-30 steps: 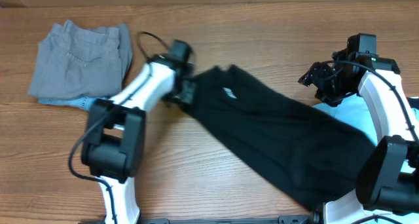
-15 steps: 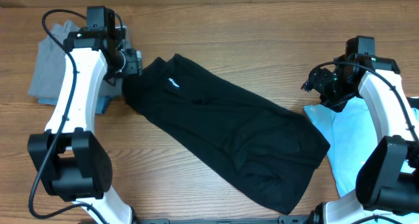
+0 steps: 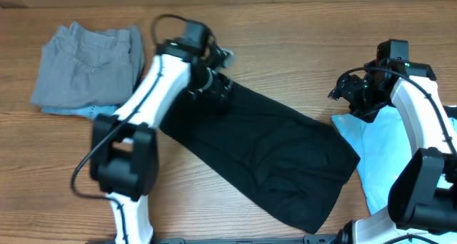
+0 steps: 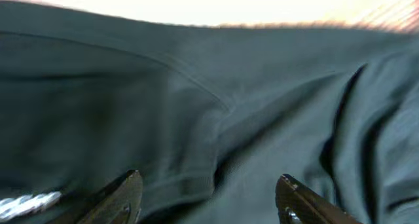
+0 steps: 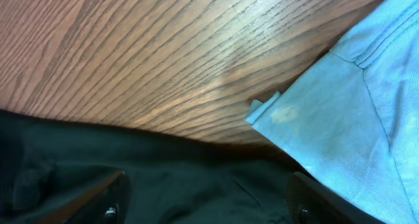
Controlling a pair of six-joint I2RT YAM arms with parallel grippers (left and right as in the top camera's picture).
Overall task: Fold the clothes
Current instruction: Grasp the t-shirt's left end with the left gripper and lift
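On the wooden table (image 3: 300, 30) the black shirt (image 3: 278, 158) lies in a long diagonal band — its upper end just beneath the left gripper (image 3: 216, 80), its length running away from those jaws, rightward and nearer the robot. The left gripper is nearer, jaws released above the cloth; the right gripper (image 3: 351, 93), also released, hovers beside the shirt's far corner, by the light-blue tee (image 3: 389, 155). Half a second ago the left gripper was out by the grey pile (image 3: 89, 62) — now it is back over the shirt

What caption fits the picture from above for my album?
Folding time: the left gripper hangs open over a black shirt on the wooden table, a light-blue tee beside it.
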